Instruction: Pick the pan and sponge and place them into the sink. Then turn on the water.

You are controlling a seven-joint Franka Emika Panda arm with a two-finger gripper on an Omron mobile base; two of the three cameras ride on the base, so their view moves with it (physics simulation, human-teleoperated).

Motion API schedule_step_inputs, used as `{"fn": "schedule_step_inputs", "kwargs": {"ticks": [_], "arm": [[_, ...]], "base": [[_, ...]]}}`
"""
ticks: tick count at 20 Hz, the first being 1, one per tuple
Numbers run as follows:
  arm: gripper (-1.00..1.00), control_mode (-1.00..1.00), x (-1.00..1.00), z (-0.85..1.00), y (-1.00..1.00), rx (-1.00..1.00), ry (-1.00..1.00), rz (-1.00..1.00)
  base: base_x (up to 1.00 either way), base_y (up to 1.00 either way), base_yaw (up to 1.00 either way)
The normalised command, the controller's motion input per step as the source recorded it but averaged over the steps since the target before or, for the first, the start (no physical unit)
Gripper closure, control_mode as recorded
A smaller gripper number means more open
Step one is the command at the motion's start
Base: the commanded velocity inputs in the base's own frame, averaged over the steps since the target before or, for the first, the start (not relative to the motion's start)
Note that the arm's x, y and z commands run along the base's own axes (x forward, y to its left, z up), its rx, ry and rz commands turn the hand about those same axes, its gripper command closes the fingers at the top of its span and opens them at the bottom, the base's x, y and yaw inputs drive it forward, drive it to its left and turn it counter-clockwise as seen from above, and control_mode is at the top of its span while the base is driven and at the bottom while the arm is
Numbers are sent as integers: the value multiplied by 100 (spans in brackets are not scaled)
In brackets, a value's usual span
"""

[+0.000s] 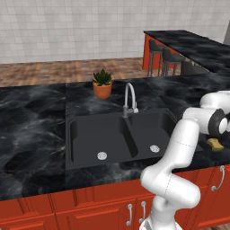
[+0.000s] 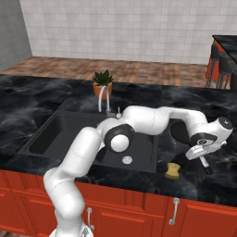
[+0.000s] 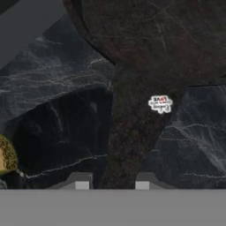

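Observation:
In the hand view the black pan (image 3: 154, 35) lies on the dark marble counter, and its long handle (image 3: 128, 132) runs down between my two fingertips. My gripper (image 3: 111, 183) is open around that handle. From the right base view the gripper (image 2: 200, 155) hangs low over the counter right of the sink (image 2: 46, 134), with the handle (image 2: 206, 166) sticking out below it. The yellow sponge (image 2: 173, 171) lies on the counter just left of the gripper, near the front edge; it also shows as the sponge (image 1: 216, 143) beside the arm and the sponge (image 3: 5, 154) at the left edge.
The black double-basin sink (image 1: 72, 134) has a silver drain in each basin. A curved silver faucet (image 1: 130, 96) stands behind its divider, with no water running. An orange plant pot (image 1: 102, 90) sits behind the faucet. Bar stools (image 1: 164, 56) stand at the far right.

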Motion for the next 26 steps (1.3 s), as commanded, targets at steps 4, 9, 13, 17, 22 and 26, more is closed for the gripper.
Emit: {"fn": "schedule_step_inputs", "kwargs": {"ticks": [4, 9, 13, 17, 22, 26], "arm": [[100, -100, -19, 57, 25, 0, 0, 4], [100, -100, -40, 33, 39, -1, -1, 2], [100, -100, -48, 13, 42, 2, -4, 0], [100, -100, -37, -8, 40, 10, -8, 1], [100, -100, -20, 4, 43, 4, -5, 2], [100, -100, -19, 31, 42, -5, -2, 1]], "base": [[0, 0, 0], [0, 0, 0], [0, 0, 0], [0, 0, 0], [0, 0, 0], [0, 0, 0]]}}
